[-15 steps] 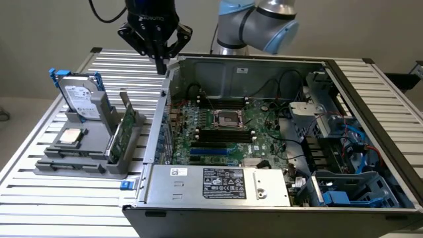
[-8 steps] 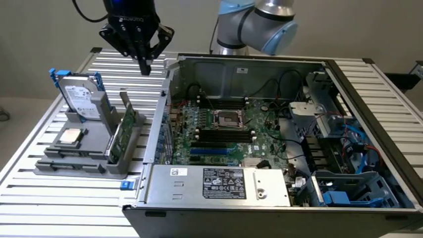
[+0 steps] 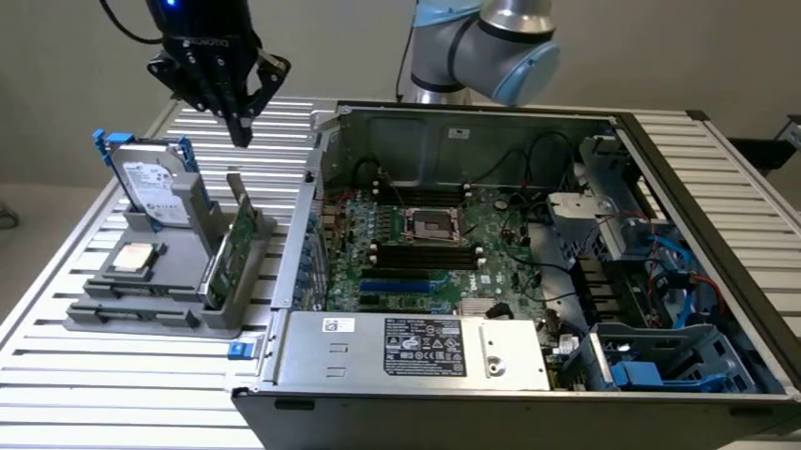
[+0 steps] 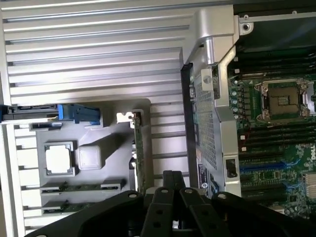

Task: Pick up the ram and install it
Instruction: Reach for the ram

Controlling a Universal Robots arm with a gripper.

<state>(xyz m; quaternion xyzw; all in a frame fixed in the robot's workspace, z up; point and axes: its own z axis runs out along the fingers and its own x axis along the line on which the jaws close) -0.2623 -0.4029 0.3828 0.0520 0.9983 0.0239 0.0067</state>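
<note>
Overhead, clenched, empty black tool [image 3: 240, 131] is hovering above gap between parts tray and computer case.
Approach step; grasping is needing it opened and aligned.

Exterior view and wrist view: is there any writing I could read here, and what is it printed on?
"DELL": sideways, on the green motherboard, at its edge in the wrist view.
Lettering on the pincer body: "ROBOTIQ".
Label on the power supply: print too small to read.
Sticker on the hard drive: too small to read.
</note>
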